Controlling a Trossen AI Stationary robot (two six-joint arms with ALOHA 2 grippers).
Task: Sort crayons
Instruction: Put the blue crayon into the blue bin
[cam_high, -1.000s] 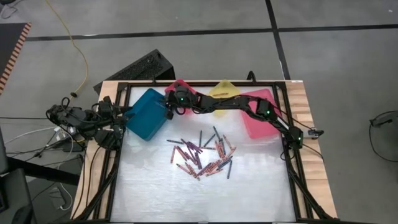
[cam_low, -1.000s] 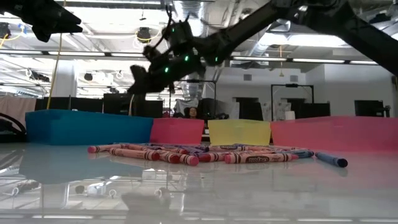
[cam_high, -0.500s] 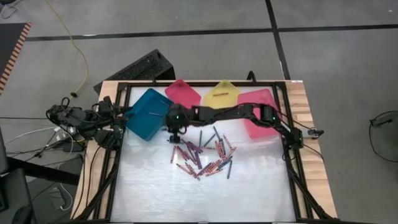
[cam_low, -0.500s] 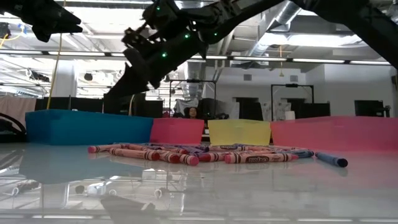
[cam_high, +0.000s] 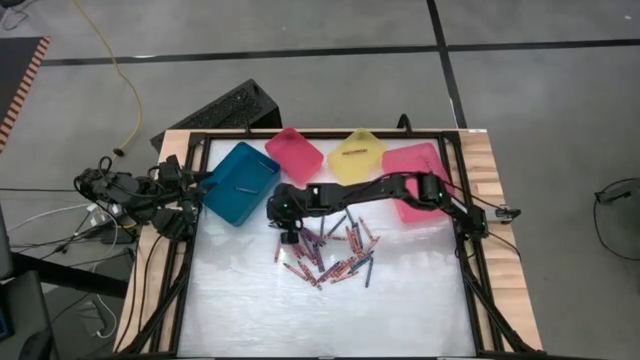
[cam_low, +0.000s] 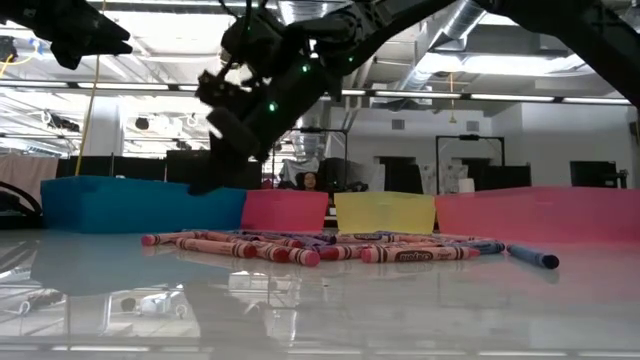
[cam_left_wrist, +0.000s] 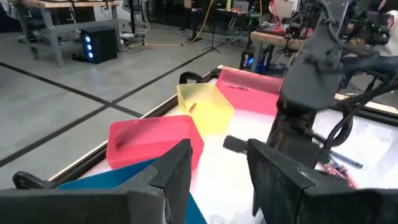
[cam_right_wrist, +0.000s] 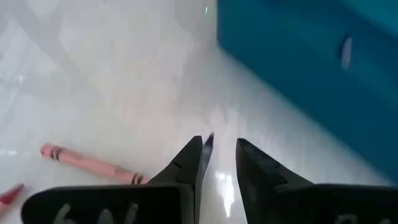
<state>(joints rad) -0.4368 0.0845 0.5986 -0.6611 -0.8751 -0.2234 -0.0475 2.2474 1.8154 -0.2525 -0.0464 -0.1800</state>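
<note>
White tabletop carries the crayons (cam_high: 328, 250) in a heap; their label print is unreadable. Right gripper (cam_right_wrist: 217, 158) hangs above them beside the teal bin (cam_high: 238, 183), fingers parted, empty

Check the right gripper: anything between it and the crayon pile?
Nothing visible does. The right gripper hangs open and empty over bare table at the far-left edge of the crayons, beside the teal bin.

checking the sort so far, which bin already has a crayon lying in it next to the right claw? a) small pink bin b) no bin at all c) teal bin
c: in the high view a crayon lies inside the teal bin, and the right claw hangs just beside that bin over the pile's edge.
</note>
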